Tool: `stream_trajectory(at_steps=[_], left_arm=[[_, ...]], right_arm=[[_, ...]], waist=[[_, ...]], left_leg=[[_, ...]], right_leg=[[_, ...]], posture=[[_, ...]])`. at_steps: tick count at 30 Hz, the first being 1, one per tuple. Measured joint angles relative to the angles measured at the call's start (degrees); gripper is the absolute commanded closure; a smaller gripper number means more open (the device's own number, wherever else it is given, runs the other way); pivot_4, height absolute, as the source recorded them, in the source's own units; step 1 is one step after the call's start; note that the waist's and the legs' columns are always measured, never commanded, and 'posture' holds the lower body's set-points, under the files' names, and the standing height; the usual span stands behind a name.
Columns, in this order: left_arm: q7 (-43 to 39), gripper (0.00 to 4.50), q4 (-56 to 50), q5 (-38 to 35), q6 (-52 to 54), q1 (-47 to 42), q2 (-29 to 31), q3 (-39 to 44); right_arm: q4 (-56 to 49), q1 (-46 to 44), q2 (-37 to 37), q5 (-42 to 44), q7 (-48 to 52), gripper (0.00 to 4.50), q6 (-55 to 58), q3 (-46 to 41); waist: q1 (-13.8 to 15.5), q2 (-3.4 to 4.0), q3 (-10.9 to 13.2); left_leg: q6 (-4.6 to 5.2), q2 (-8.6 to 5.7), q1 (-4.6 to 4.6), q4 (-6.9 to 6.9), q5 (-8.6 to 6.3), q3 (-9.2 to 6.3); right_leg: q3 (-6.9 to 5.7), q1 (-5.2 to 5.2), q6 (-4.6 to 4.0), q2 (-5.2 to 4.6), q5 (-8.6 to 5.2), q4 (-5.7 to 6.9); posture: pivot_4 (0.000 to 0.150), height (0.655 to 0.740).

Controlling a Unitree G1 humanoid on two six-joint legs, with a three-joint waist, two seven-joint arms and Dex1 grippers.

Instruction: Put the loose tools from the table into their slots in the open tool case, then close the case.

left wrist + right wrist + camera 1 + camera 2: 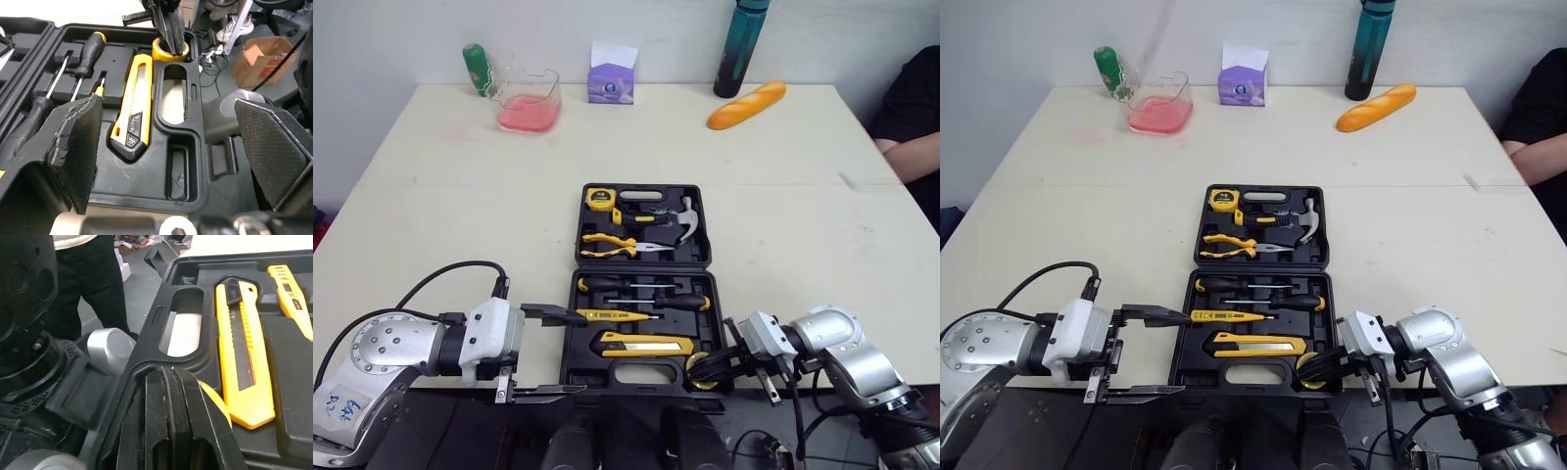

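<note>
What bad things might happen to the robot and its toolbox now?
1. The right end effector presses on the yellow tape roll at the black plastic tool case's near corner; it might seat crooked and stop the case closing.
2. The open left end effector sits at the case's left edge and may nudge it.

An open tool case [703,220] is centred at the near edge of the table [431,215]. A tape measure [599,199], pliers [612,247] and hammer [677,220] are held in its far half, and screwdrivers [685,302], a utility knife [646,343] and a tape roll [161,50] in its near half. Along the far edge, from left to right, are set a jug [529,98], tissue box [611,83], bottle [741,49] and baguette [747,105].
</note>
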Motion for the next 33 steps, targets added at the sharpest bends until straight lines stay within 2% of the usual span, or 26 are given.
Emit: stream_trajectory(at_steps=[3,9,12,20,23,27,33], left_arm=[[0.1,0.0,-0.1,0.0,0.2,1.3,0.2,1.0],[0.9,0.0,-0.2,0.0,1.0,3.4,0.2,2.3],[1.7,0.0,-0.3,-0.2,1.7,3.9,0.2,2.9],[3.1,0.0,-0.6,-1.2,3.1,4.1,0.2,4.4],[3.5,0.0,0.0,-2.8,5.2,4.1,0.2,6.8],[5.5,0.0,2.7,-1.4,4.7,3.7,0.0,8.9],[8.9,0.0,10.3,3.7,1.2,1.1,-0.3,11.2]], right_arm=[[1.9,-0.9,0.4,-1.2,0.3,4.47,-4.7,1.1],[3.4,-0.8,0.9,-1.1,0.0,4.47,-4.4,1.8],[4.7,-0.9,1.4,-0.8,0.4,4.47,-5.2,2.0],[2.7,-1.1,0.1,0.5,0.2,4.47,-1.1,1.4],[-1.1,0.0,-3.4,2.5,-1.8,4.47,5.1,-2.1],[-4.4,-0.1,-5.5,5.7,-4.7,4.47,9.2,-9.1],[0.8,-4.5,-6.3,3.1,-10.0,4.47,9.1,-14.2]], waist=[[-0.2,-0.4,-0.3],[0.0,-0.83,-0.8],[0.0,-0.8,-0.8],[0.1,-0.58,-0.7],[0.3,-0.26,-0.5],[0.2,-0.15,-0.4],[0.0,-0.14,-0.4]], left_leg=[[-0.12,0.14,0.11,-0.01,-0.06,0.0],[-0.25,0.37,0.28,0.0,-0.15,-0.05],[-0.37,0.59,0.92,-0.06,-0.46,-0.1],[-0.41,0.61,0.89,-0.08,-0.53,-0.13],[-0.36,0.54,0.75,-0.08,-0.53,-0.13],[-0.42,0.61,0.72,-0.15,-0.54,-0.12],[-0.44,0.6,0.71,-0.24,-0.52,0.2]], right_leg=[[-0.03,0.09,-0.07,0.1,-0.04,-0.02],[0.03,0.29,-0.25,0.03,-0.08,-0.09],[0.03,0.96,-0.48,0.01,-0.18,-0.23],[0.15,0.92,-0.59,-0.07,-0.24,-0.21],[0.14,0.79,-0.59,-0.16,-0.24,-0.2],[0.1,0.71,-0.63,-0.01,-0.26,-0.2],[-0.03,0.39,-0.66,0.09,-0.28,-0.04]], posture=[[0.15,0.74],[0.15,0.74],[0.15,0.74],[0.15,0.74],[0.15,0.74],[0.15,0.74],[0.15,0.74]])
